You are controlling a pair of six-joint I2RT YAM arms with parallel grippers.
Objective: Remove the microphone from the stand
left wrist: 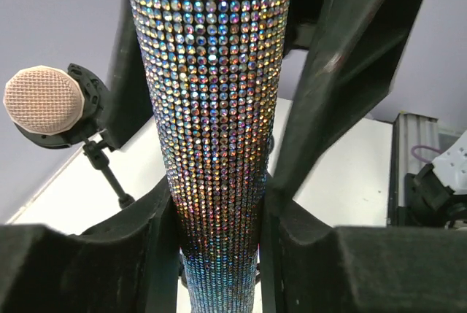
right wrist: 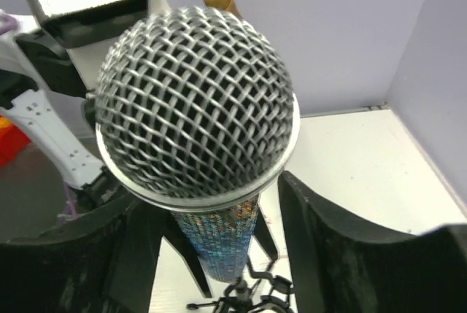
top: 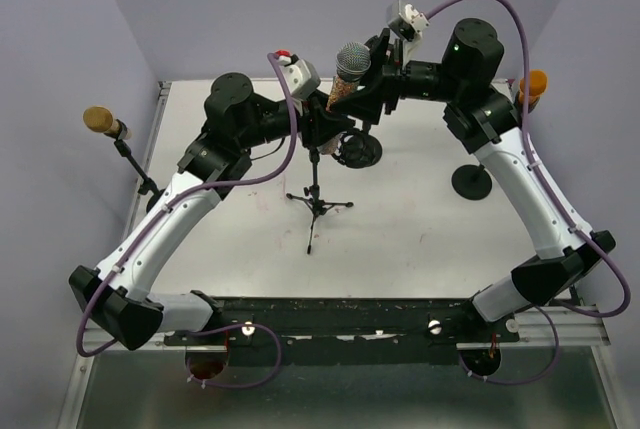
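Observation:
The microphone (top: 350, 69) has a silver mesh head and a sparkly rhinestone body (left wrist: 215, 109), and it stands upright over the black tripod stand (top: 317, 199). My left gripper (left wrist: 219, 218) is shut on the narrow lower body, with a dark finger pressed against each side. In the right wrist view the mesh head (right wrist: 195, 101) fills the middle. My right gripper (right wrist: 211, 203) is opening around the neck just under the head. The microphone's tail ends right above the stand's clip (right wrist: 252, 300). I cannot tell whether they touch.
A gold-headed microphone on its own stand (top: 102, 121) is at the left table edge, also seen in the right wrist view. An orange-headed one (top: 533, 84) stands at the far right, with a round black base (top: 471, 182) near it. Purple walls close in the back and sides.

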